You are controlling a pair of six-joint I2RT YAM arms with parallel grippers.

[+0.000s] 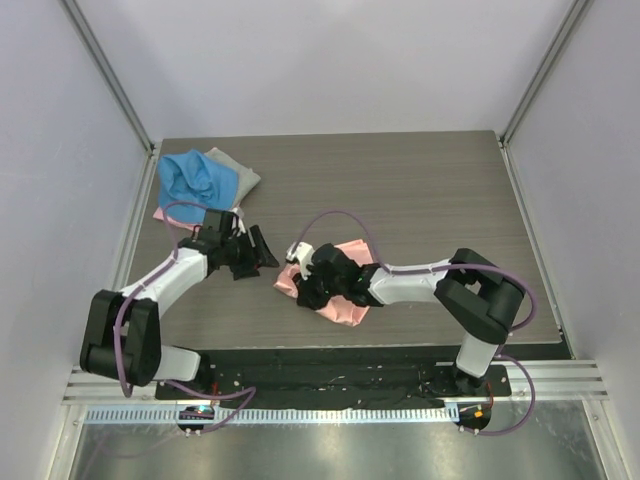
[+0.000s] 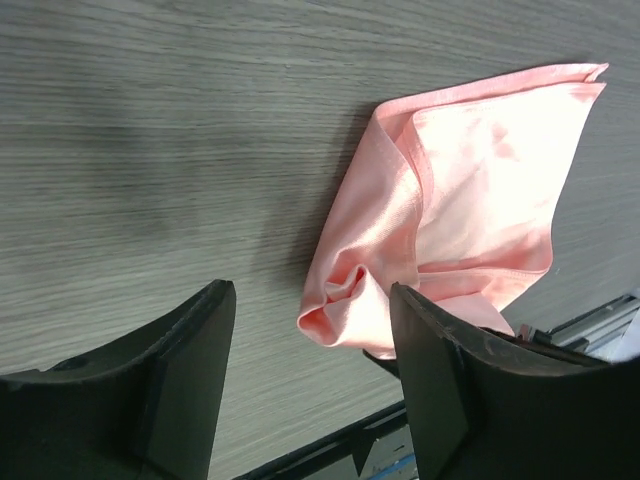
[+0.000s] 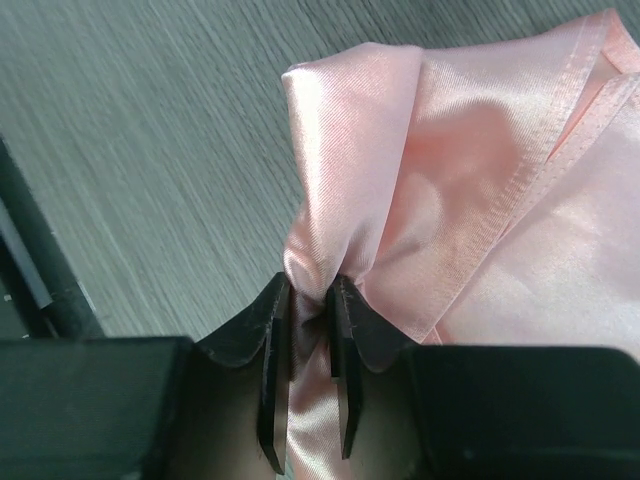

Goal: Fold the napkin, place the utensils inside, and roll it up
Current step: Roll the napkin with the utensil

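Just napkin (image 3: 470, 190) in right claw (image 3: 310, 305).

napkin (image 1: 348, 310) middle hidden under right end effector (image 1: 306, 286), pink cloth (image 1: 162, 214) mostly under blue cloth (image 1: 197, 180)

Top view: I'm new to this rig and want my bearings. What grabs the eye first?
The crumpled pink napkin in the middle of the table, with the right gripper pinching a fold of it. The left gripper hangs open and empty just to its left. A blue cloth and a grey cloth lie bunched at the far left corner.
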